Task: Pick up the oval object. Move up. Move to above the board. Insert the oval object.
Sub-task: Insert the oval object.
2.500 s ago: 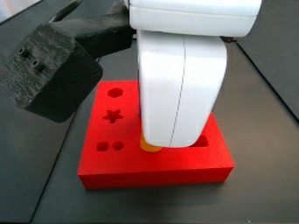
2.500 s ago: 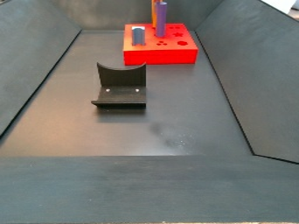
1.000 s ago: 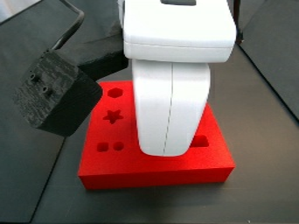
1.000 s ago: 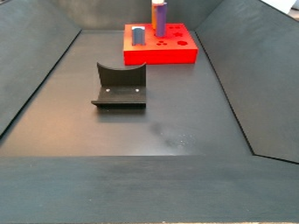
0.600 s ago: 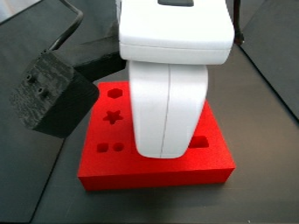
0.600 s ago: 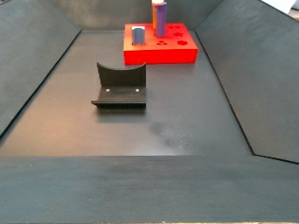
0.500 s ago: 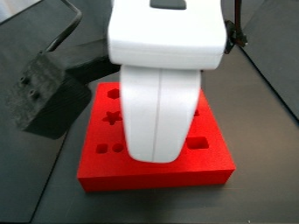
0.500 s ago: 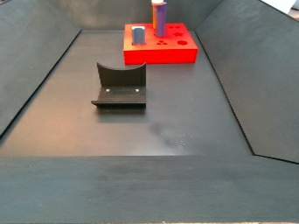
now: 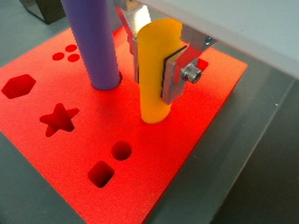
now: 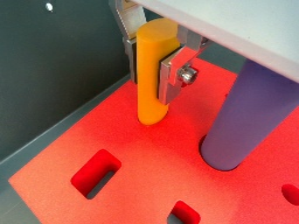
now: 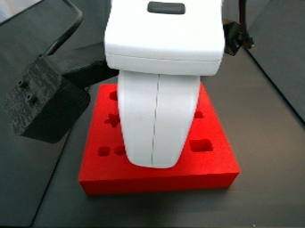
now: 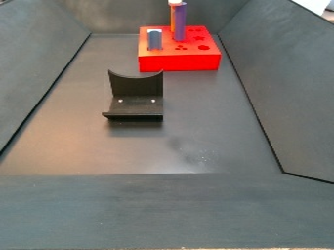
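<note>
The oval object (image 9: 156, 61) is a smooth orange-yellow peg, upright between my gripper's (image 9: 152, 85) silver fingers (image 9: 173, 77). The gripper is shut on it. The peg's lower end meets the top of the red board (image 9: 176, 166), beside the tall purple cylinder (image 9: 93, 44). Both wrist views show this grip (image 10: 149, 83) on the peg (image 10: 152, 61). In a side view the gripper's white body (image 11: 161, 89) hides the peg above the board (image 11: 155, 178). In a side view the peg (image 12: 173, 17) stands by the purple cylinder (image 12: 183, 17) on the board (image 12: 183, 61); the gripper is almost out of frame there.
The board has star (image 9: 59, 118), hexagon (image 9: 17, 86) and square (image 9: 101, 177) holes. A short light-blue peg (image 12: 154, 39) stands in the board. The dark fixture (image 12: 135, 96) stands mid-floor. Sloping dark walls (image 12: 39, 88) surround the floor. A dark block (image 11: 42, 102) hangs beside the gripper.
In a side view the gripper's white body has grown larger and shifted left, now covering the peg's lower end that showed earlier. The far side view looks unchanged but for the gripper's white tip, now just in sight at the top edge.
</note>
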